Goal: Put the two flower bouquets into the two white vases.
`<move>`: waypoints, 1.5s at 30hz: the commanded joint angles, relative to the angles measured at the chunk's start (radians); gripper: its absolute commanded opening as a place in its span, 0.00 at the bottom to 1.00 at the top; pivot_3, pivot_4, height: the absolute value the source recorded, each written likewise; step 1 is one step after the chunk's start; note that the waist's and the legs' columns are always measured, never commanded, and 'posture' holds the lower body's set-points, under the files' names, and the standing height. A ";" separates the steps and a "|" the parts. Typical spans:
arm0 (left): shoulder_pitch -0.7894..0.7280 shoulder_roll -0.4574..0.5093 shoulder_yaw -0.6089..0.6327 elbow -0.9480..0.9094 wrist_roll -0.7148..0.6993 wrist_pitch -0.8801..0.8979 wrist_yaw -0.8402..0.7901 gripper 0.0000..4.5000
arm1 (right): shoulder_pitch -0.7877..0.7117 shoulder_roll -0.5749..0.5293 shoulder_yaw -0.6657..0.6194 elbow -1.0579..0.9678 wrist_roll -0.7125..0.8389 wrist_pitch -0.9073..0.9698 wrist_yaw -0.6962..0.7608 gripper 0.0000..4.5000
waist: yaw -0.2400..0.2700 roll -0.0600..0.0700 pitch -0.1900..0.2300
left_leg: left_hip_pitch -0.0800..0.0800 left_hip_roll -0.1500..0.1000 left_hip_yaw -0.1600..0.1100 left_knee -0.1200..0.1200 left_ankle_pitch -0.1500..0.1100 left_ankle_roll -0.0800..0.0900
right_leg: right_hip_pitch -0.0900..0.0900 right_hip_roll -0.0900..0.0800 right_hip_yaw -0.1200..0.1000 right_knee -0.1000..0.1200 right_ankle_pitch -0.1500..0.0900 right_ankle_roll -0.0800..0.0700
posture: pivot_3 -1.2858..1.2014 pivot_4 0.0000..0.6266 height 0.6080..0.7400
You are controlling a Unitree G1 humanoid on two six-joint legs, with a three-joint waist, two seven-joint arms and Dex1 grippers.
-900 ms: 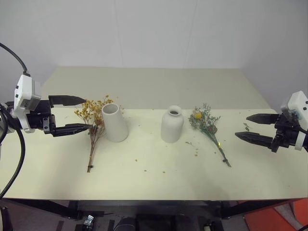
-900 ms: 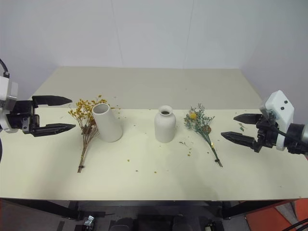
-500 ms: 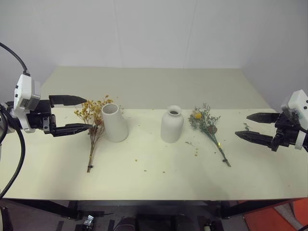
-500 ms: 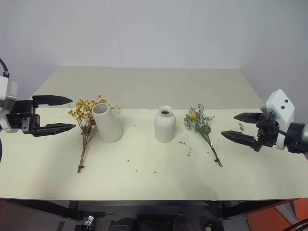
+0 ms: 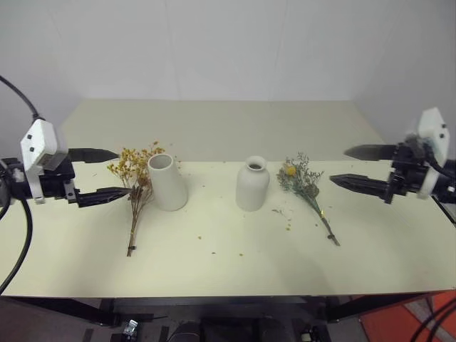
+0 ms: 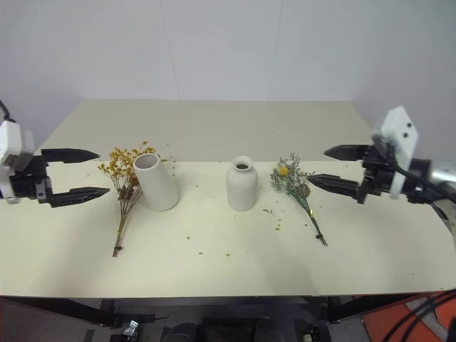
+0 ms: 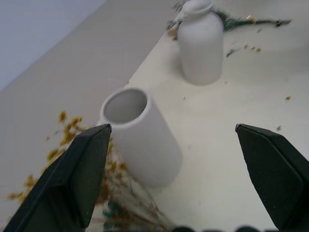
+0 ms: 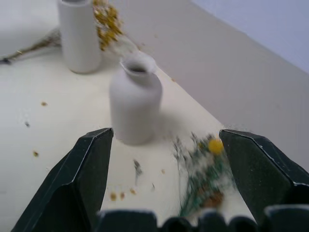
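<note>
Your left gripper (image 5: 103, 174) hangs wide open and empty just beside the dried sprig of tiny yellow-orange blossoms on thin brown stems (image 5: 135, 196), which lies flat on the cream table (image 5: 235, 267) against the plain wide-mouthed white cylinder vase (image 5: 167, 182). Your right gripper (image 5: 350, 166) is likewise spread and empty, near the grey-green sprig with a yellow bloom and pine cone (image 5: 307, 193), which lies beside the rounded narrow-necked white bottle vase (image 5: 252, 184). Both sprigs look feather-light, brittle and prone to shedding; crumbs already dot the table. Pinch the bundled stems, not the heads, and close gently. The vases look light enough to tip when nudged.
</note>
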 commanded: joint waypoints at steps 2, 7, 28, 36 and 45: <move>0.079 0.089 0.074 -0.142 0.061 0.161 0.132 1.00 | -0.145 0.051 0.091 0.049 -0.017 -0.061 0.051 0.93 | -0.004 0.000 0.000 | 0.000 0.000 0.000 0.000 0.000 0.000 | -0.001 0.000 0.000 0.000 0.000 0.000 | 0.52 0.24 1.00; 0.071 0.247 -0.017 -0.209 0.034 0.540 0.216 1.00 | -0.258 0.127 0.180 0.095 -0.047 -0.083 0.077 0.93 | -0.001 0.000 0.000 | -0.001 0.000 0.000 0.000 0.000 0.000 | -0.002 0.001 0.000 0.001 0.000 0.000 | 0.52 0.24 1.00; -0.701 0.057 -0.897 0.163 0.103 1.176 0.286 1.00 | -0.542 0.423 0.385 0.128 -0.098 -0.111 0.145 0.93 | 0.004 0.000 0.001 | -0.007 0.005 0.001 0.000 0.000 0.000 | -0.011 0.010 0.006 0.007 0.001 -0.002 | 0.52 0.24 1.00; -0.757 -0.159 -0.984 0.395 0.171 1.181 0.381 1.00 | -0.544 0.470 0.420 0.131 -0.136 -0.138 0.169 0.93 | 0.010 0.000 0.000 | -0.008 0.004 0.001 0.004 0.000 0.000 | -0.013 0.009 0.007 0.013 0.003 -0.006 | 0.52 0.24 1.00; -0.796 -0.266 -0.970 0.559 0.263 1.105 0.455 0.80 | -0.526 0.483 0.414 0.110 -0.140 -0.123 0.160 0.93 | 0.002 0.000 0.000 | -0.009 0.003 0.001 0.004 0.000 0.000 | -0.014 0.009 0.007 0.013 0.004 -0.009 | 0.52 0.24 1.00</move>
